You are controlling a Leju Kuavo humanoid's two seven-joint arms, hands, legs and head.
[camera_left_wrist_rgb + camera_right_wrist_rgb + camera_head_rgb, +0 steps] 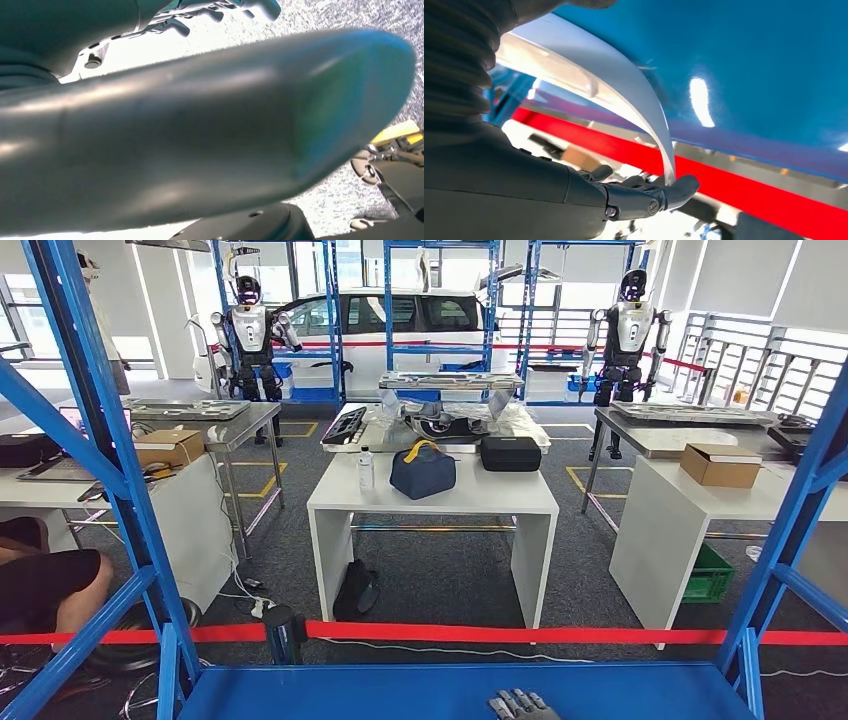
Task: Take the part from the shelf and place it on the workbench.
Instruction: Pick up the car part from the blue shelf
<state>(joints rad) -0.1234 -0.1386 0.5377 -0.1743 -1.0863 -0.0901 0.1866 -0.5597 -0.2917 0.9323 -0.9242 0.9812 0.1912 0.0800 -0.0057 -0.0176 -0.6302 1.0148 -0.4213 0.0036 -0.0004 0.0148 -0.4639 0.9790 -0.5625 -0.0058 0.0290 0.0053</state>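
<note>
Fingertips of a hand (520, 705), seemingly the right, above the blue shelf (400, 690).

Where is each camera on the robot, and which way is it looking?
Head view: high on the body, looking forward and down over the blue shelf at a white table; right hand peeks in.
Left wrist view: behind the left hand, facing grey floor.
Right wrist view: behind the right hand, facing the shelf and red tape.
Shared: head and right wrist both show shelf and tape.

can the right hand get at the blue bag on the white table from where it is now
Probably not. The right hand is low over the blue shelf, while the blue bag sits on the white table well beyond it, with a red barrier tape and open floor between.
</note>
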